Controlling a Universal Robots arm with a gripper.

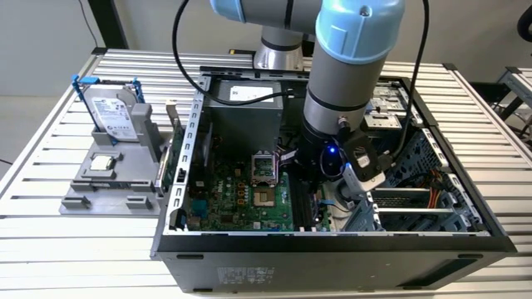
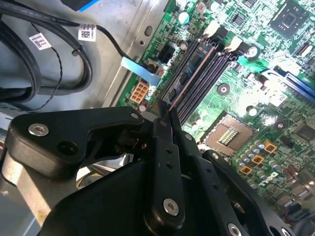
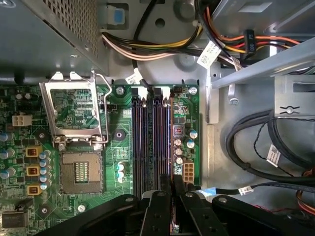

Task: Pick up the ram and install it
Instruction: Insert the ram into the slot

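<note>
In the second wrist view, the ram is a very thin reddish-edged bar seen edge-on. It runs out from between the black fingers of my gripper, which is shut on it. It lies in line with the black memory slots of the green motherboard, on the side nearest the case wall. In the first wrist view my gripper stands pinched together over the near end of the slots. In the exterior view my gripper is low inside the open computer case.
An empty processor socket with its raised metal frame sits beside the slots. Black cables and coloured power wires run along the case wall. On the grey fixture outside the case stand a silver hard drive and a small square chip.
</note>
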